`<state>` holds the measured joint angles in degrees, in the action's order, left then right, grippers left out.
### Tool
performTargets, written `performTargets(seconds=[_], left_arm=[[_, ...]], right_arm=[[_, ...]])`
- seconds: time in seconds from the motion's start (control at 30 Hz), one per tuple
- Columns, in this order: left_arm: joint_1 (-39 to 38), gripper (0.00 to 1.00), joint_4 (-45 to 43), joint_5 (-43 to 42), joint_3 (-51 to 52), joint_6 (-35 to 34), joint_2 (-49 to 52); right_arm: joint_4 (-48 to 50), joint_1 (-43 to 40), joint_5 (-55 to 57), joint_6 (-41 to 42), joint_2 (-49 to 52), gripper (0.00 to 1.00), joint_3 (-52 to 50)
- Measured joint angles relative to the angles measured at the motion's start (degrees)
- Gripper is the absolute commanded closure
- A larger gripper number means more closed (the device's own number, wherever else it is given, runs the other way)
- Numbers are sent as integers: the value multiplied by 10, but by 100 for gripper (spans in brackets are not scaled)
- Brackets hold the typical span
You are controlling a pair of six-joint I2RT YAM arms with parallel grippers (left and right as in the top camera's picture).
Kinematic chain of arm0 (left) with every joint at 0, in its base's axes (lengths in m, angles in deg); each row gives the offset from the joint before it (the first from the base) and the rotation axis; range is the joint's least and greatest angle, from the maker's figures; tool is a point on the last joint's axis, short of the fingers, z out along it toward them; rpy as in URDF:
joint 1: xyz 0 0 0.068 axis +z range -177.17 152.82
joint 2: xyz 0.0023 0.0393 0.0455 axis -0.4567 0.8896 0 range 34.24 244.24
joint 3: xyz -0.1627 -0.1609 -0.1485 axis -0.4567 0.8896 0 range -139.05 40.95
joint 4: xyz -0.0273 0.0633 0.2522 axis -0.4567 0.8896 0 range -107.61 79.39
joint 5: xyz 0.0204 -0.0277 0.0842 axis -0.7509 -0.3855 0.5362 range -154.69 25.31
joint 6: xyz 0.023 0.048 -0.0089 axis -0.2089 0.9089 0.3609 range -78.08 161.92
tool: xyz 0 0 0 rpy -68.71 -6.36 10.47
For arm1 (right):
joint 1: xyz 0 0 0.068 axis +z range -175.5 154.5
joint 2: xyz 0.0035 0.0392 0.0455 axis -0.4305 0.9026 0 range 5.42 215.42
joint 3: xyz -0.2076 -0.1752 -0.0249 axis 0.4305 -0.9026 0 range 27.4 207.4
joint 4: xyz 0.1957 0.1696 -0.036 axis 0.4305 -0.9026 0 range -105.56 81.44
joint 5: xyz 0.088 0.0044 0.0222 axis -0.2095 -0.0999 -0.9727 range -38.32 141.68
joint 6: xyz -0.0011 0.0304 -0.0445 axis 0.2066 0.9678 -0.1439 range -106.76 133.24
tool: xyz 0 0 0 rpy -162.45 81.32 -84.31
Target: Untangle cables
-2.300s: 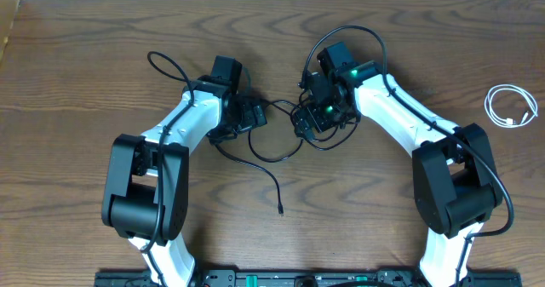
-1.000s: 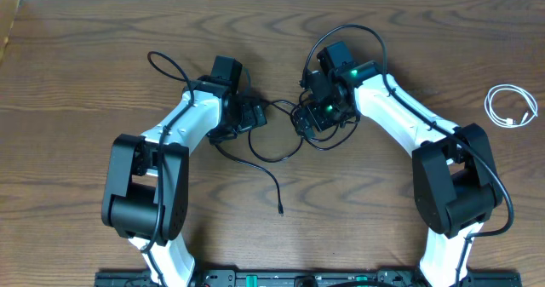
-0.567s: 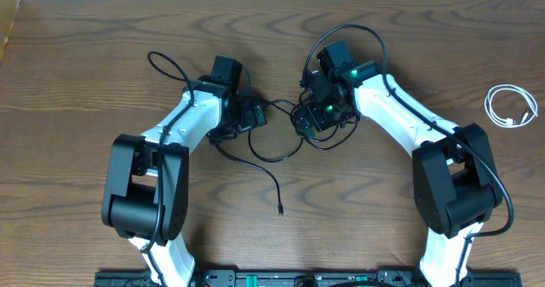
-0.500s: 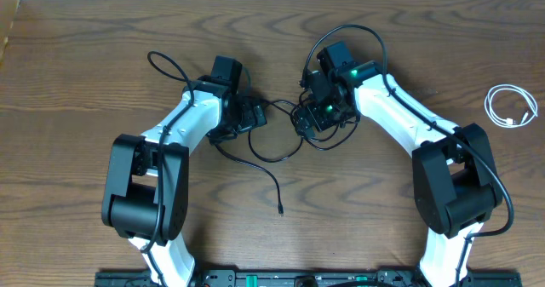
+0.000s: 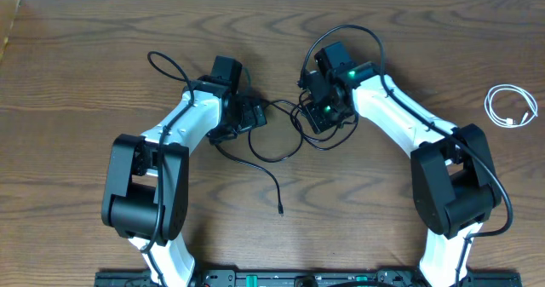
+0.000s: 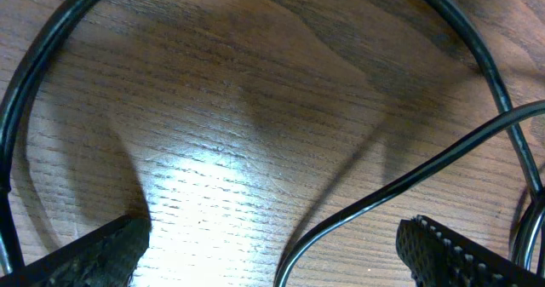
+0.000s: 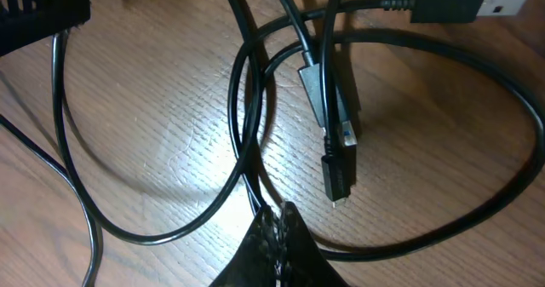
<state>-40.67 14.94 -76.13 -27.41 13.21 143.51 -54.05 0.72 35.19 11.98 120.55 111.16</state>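
Our right tool (image 7: 274, 226) has its two fingers pressed together above the black cables (image 7: 247, 125), which lie in crossed loops on the worktop (image 5: 85, 66) between the two tools. Our left tool (image 6: 272, 255) stands wide open and holds nothing, with one black strand passing between its fingertips. The white cable (image 5: 511, 106) lies coiled alone, well apart, near the right edge.
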Motion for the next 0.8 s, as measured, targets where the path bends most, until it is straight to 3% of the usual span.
performTargets(seconds=[0.07, 0.2, 0.33, 0.43, 0.57, 0.7, 0.8], left_arm=[[0, 2, 0, 0, 0, 0, 0], [0, 2, 0, 0, 0, 0, 0], [0, 2, 0, 0, 0, 0, 0], [0, 2, 0, 0, 0, 0, 0], [0, 2, -4, 0, 0, 0, 0], [0, 2, -37, -2, 0, 0, 0], [0, 2, -69, -27, 0, 0, 0]], right_arm=[[2, 1, 8, 2, 0, 63, 0], [4, 3, 22, 2, 0, 63, 0], [4, 3, 29, 9, 0, 90, 0], [10, 3, 31, 24, 0, 96, 0], [30, 9, 30, 38, 0, 94, -1], [52, 20, 30, 45, 0, 81, -10], [76, 28, 30, 47, 0, 80, -23]])
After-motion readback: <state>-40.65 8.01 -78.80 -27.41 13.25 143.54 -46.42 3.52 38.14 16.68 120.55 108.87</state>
